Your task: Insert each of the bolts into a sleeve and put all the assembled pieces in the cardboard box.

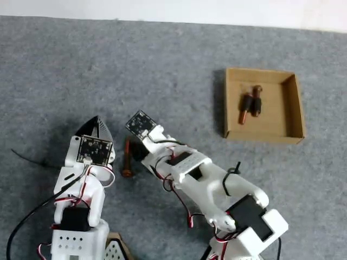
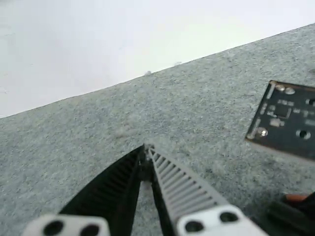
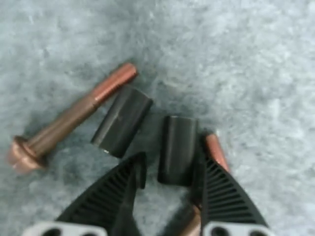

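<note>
High view: two arms stand side by side on a grey mat point(image 1: 162, 65). The cardboard box point(image 1: 271, 127) sits well apart from them, toward the right arm's side, and two assembled pieces point(image 1: 250, 104) lie touching inside it. The left gripper point(image 1: 98, 128) hangs over bare mat with its jaws together, the tips meeting. The right arm's wrist and its circuit board point(image 1: 142, 123) overhang the loose parts, and a copper bolt point(image 1: 127, 158) lies just beside them on the side toward the left arm. Right wrist view: the right gripper point(image 3: 170, 164) has its jaws apart, one on either side of a black sleeve point(image 3: 178, 150) lying on the mat. One finger touches this sleeve and the other stands just clear of it. A second bolt point(image 3: 216, 153) lies along the outer side of the touching finger, which partly hides it. A second sleeve point(image 3: 122, 121) lies tilted just beside the first, and the copper bolt lies next to it, not inserted.
</note>
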